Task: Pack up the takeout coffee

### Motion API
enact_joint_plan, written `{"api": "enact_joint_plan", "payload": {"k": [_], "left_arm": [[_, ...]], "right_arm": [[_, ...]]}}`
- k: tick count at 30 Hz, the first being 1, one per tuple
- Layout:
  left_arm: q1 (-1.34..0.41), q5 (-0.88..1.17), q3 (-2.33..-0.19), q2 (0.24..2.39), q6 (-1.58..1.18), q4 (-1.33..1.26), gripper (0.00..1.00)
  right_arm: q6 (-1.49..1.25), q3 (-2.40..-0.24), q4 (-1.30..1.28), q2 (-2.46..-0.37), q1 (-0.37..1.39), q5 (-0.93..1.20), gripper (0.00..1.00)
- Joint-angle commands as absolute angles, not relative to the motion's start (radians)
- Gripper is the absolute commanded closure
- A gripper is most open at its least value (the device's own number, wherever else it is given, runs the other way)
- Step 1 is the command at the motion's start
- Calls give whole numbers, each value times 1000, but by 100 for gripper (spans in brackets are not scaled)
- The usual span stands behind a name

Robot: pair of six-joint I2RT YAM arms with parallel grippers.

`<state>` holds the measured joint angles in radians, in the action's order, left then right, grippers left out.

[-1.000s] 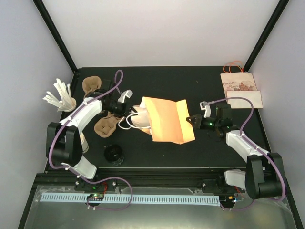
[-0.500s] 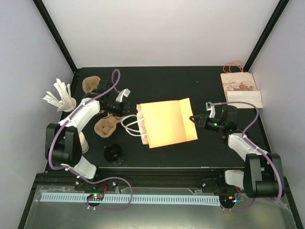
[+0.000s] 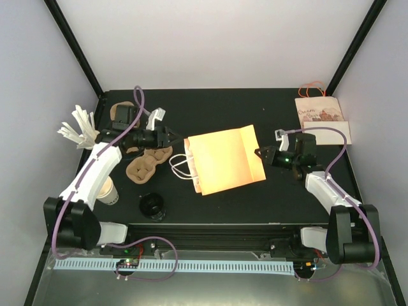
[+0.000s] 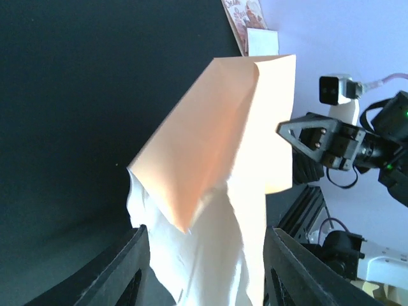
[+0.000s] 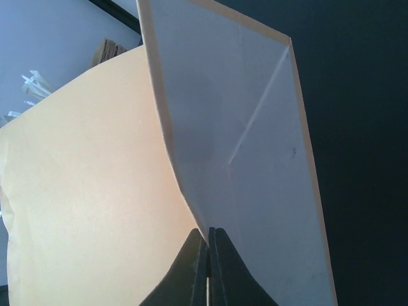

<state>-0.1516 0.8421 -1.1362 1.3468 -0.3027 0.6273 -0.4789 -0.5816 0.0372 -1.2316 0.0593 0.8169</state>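
Note:
An orange paper bag [image 3: 224,159] lies on its side mid-table, its white handles [image 3: 180,167] pointing left. My left gripper [image 3: 169,136] hovers open at the bag's mouth. In the left wrist view the bag's white opening [image 4: 210,248] sits between the wide-apart fingers [image 4: 124,268] without being pinched. My right gripper [image 3: 258,153] is shut on the bag's bottom fold [image 5: 255,159], its fingertips [image 5: 199,255] pressed together on the paper edge. A white coffee cup [image 3: 106,190] stands at the left. A black lid [image 3: 153,205] lies near the front.
Two brown pulp cup carriers [image 3: 146,163] [image 3: 121,112] lie left of the bag. White stirrers in a holder [image 3: 80,128] stand at the far left. A printed paper bag [image 3: 322,120] lies flat at the back right corner.
My left gripper has let go of the bag's mouth, opened and drawn back to the left. The bag has dropped flatter.

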Motion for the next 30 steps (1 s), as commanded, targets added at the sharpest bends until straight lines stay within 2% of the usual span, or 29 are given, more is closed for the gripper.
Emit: {"api": "enact_joint_plan", "payload": {"k": [1, 5, 9, 13, 21, 26, 30], "left_arm": [[-151, 863, -1075, 1208, -394, 561, 49], [-187, 938, -967, 1132, -517, 410, 49], [-235, 912, -949, 1151, -525, 398, 42], [-246, 890, -950, 1198, -510, 397, 41], [-275, 889, -945, 1266, -504, 385, 47], [-290, 921, -942, 1275, -522, 356, 61], [-296, 925, -939, 1317, -533, 347, 61]], "right_arm": [[-455, -617, 22, -1249, 68, 786, 99], [-457, -628, 29, -1258, 72, 787, 99], [-461, -633, 36, -1262, 79, 792, 99], [-465, -641, 35, -1259, 86, 796, 99], [-473, -642, 38, -1248, 103, 796, 99], [-472, -644, 38, -1254, 110, 792, 99], [-479, -647, 47, -1256, 117, 793, 99]]}}
